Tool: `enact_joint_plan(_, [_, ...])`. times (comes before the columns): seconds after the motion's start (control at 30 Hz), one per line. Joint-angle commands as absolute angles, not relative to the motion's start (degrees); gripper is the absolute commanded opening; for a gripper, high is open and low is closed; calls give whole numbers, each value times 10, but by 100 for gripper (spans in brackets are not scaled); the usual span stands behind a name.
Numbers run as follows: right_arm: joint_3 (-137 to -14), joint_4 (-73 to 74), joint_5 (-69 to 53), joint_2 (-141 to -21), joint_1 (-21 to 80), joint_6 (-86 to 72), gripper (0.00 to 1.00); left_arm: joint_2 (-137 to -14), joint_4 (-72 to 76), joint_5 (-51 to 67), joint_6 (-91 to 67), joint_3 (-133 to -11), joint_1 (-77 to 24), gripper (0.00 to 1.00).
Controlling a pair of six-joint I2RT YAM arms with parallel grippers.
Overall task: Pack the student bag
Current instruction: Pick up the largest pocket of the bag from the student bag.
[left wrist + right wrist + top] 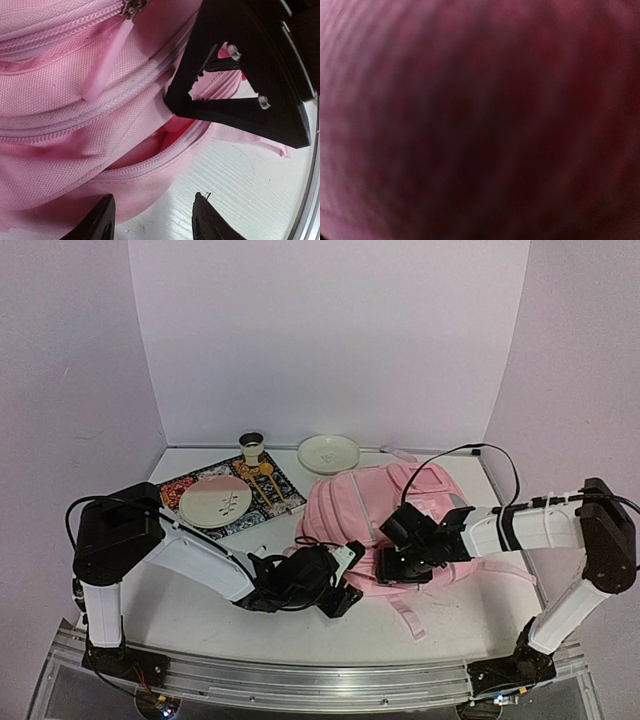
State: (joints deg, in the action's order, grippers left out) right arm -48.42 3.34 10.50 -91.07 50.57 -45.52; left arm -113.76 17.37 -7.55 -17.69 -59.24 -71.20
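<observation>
**A:** Top view. Where do we place the student bag (350, 505)?

**B:** We find it lying flat on the white surface (200, 625), right of centre, with its straps trailing toward the near edge. The two arms reach in to it, one from each side.

**A:** Left wrist view. What do we read of the left pincer (152, 212)?

**B:** Its fingertips stand apart with nothing between them. In the gap we see only bare surface and the bag's lower hem. It hovers just beside a zipped slit (155, 147) that gapes onto a darker pink lining. Above it a second zip appears drawn closed, and its pull tab (107, 60) lies across the fabric.

**A:** And the right pincer (400, 565)?

**B:** It sits at the bag's near side, by that same slit. Its own camera gives only blurred dark pink, so we cannot tell whether it stands apart or together, nor whether it carries anything.

**A:** How far along do we judge the packing?

**B:** Midway at best. One compartment is open, which we take as the preparatory step done. Whatever sits inside is hidden from us. A plate (215, 502) on a patterned mat (262, 515), a cup (251, 447) and a white dish (328, 452) lie at the far left, near the bag's far edge. Whether they belong to the load we cannot say. Closing the slit is left to do
</observation>
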Motion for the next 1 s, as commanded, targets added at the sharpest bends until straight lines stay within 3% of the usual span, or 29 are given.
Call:
enact_joint_plan(0.0, [-524, 66, 143, -949, 508, -419, 67, -1149, 180, -58, -182, -605, -717, 53])
enact_joint_plan(0.17, [-549, 73, 127, -992, 517, -390, 75, -1145, 180, -61, -183, -602, -717, 52])
enact_joint_plan(0.33, [-557, 81, 158, -1019, 518, -400, 73, -1143, 181, -58, -186, -600, -717, 52])
enact_joint_plan(0.77, [-543, 57, 189, -937, 518, -405, 21, -1117, 193, -73, -197, -585, -717, 51])
enact_joint_plan(0.97, [-519, 32, 164, -911, 518, -406, 14, -1102, 195, -90, -208, -579, -716, 50])
